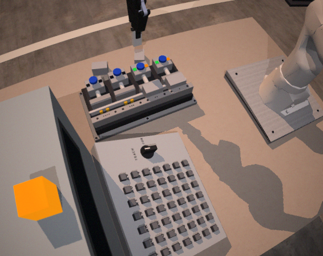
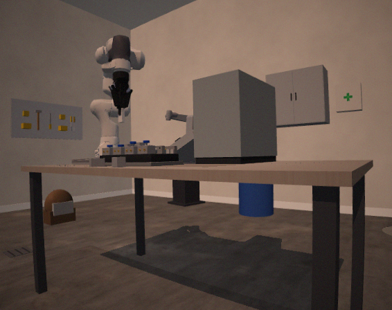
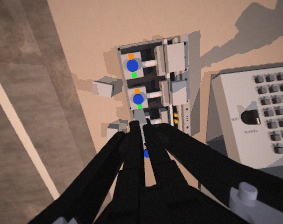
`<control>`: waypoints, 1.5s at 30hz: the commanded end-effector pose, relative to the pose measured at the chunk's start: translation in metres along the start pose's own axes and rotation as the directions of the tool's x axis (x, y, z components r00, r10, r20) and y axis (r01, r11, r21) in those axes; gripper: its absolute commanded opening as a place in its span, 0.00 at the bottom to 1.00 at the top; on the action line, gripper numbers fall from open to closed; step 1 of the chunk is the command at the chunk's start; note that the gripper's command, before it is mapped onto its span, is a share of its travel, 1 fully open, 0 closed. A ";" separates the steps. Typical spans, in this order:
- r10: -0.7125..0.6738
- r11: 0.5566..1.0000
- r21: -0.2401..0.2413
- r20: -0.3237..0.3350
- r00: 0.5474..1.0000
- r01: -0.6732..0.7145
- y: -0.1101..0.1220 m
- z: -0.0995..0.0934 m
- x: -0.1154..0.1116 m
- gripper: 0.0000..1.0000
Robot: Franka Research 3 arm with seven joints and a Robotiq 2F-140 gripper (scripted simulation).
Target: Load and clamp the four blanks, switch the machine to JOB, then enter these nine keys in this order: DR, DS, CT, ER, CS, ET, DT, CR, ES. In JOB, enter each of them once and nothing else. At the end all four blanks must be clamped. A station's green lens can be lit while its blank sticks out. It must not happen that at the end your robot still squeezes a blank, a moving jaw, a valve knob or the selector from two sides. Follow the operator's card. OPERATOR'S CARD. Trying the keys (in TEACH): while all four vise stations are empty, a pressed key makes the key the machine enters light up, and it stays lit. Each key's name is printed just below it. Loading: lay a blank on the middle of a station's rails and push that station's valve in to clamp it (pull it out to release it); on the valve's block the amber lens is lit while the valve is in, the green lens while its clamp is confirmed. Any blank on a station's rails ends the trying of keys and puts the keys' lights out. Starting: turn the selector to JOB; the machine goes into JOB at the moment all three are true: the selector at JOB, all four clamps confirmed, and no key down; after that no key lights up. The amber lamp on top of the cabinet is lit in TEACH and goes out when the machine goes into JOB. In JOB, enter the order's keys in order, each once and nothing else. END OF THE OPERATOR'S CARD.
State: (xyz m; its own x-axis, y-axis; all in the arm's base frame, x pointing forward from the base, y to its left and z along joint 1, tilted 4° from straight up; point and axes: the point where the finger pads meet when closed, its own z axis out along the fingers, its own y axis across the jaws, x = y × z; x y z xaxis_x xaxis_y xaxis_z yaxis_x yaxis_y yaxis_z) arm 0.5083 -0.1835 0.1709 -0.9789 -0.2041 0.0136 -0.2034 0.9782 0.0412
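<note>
My gripper (image 1: 137,43) (image 2: 120,119) (image 3: 139,116) is shut and empty, raised above the valve side of the vise fixture (image 1: 146,118). One blank (image 1: 175,79) (image 3: 176,56) lies in the station nearest the robot base, another blank (image 1: 152,87) (image 3: 178,91) in the station beside it. Both stations' valves (image 1: 162,59) (image 1: 140,66) show amber and green lit. The other two valves (image 1: 117,72) (image 1: 93,80) have dark lenses and their stations are empty. Two loose blanks (image 1: 100,68) (image 1: 139,55) lie behind the fixture. The selector (image 1: 148,151) has a black knob; its exact setting is unclear. The amber lamp (image 1: 38,198) looks lit.
The keypad panel (image 1: 162,143) stands in front of the fixture, with rows of dark, unlit keys. Key names are not readable. The tall grey cabinet (image 1: 17,128) (image 2: 216,117) stands beside the fixture and panel. The robot's base plate (image 1: 245,94) is at the opposite side.
</note>
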 end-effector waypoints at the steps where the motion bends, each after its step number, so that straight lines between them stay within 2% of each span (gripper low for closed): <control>1: 0.008 1.000 -0.013 -0.025 1.000 -0.008 0.002 -0.006 0.008 0.00; 8: 0.008 1.000 -0.013 -0.025 1.000 -0.008 0.002 -0.020 0.008 0.00; 18: 0.014 1.000 -0.013 -0.024 1.000 -0.014 0.000 -0.022 0.004 0.00; 22: 0.061 0.998 -0.017 -0.021 0.998 -0.061 -0.021 -0.027 -0.026 0.00; 27: 0.182 0.983 -0.017 -0.021 0.983 -0.182 -0.070 -0.028 -0.081 0.00; 30: 0.252 0.968 -0.011 -0.024 0.968 -0.252 -0.097 -0.022 -0.104 0.00; 38: 0.298 0.954 -0.005 -0.027 0.954 -0.299 -0.114 -0.016 -0.116 0.00; 39: 0.298 0.954 -0.005 -0.027 0.954 -0.299 -0.114 -0.016 -0.116 0.40; 45: 0.298 0.954 -0.005 -0.027 0.954 -0.299 -0.114 -0.016 -0.116 0.40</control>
State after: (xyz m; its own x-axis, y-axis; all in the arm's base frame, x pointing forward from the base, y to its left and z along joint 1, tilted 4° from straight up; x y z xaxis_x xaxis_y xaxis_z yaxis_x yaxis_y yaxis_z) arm 0.6489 -0.2759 0.1811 -0.9977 0.0594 0.0330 0.0604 0.9977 0.0318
